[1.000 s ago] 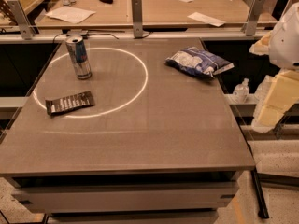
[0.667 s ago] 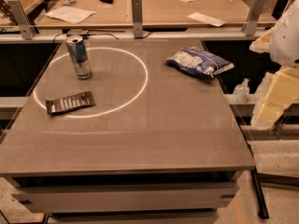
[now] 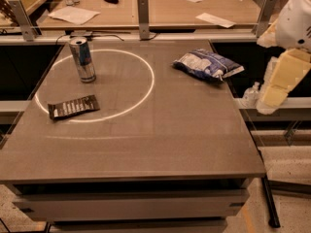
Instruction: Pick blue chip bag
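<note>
The blue chip bag (image 3: 208, 64), puffy and crinkled with white patches, lies flat on the far right part of the grey table (image 3: 146, 144), its right end near the table's right edge. My gripper (image 3: 278, 84), cream-coloured below a white arm segment, hangs off the table's right side, to the right of the bag and apart from it. It holds nothing that I can see.
A tall silver-and-blue drink can (image 3: 82, 59) stands at the far left inside a bright ring of light. A flat dark brown wrapper (image 3: 74, 107) lies in front of it. A railing with metal posts (image 3: 143, 11) and a second desk with papers stand behind.
</note>
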Motion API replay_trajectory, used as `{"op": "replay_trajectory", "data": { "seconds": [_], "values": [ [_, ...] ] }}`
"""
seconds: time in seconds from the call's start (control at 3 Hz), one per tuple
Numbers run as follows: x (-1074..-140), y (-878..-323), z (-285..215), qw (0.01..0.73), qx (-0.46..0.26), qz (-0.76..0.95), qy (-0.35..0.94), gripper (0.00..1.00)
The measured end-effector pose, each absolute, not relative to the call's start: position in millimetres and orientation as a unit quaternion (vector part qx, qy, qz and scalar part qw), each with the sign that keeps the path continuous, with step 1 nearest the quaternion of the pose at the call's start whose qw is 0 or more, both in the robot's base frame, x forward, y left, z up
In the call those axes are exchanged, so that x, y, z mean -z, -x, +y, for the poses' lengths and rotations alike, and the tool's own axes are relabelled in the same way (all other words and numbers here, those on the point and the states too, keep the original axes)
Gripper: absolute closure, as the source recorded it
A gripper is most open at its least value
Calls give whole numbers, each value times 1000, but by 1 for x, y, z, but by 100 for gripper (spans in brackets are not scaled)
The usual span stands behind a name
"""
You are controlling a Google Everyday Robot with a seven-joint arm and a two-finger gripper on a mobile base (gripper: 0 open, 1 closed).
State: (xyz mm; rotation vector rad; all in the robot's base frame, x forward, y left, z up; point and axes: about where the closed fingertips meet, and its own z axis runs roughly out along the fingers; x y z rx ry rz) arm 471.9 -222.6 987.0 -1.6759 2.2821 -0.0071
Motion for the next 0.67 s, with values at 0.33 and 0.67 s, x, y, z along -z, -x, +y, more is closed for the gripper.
{"op": "replay_trajectory", "data": {
  "seconds": [0.33,0.67],
  "values": [
    [-977,-506,-229,147,-18,812,565,0],
    [-965,-534,-235,155,-1,829,537,0]
  ]
}}
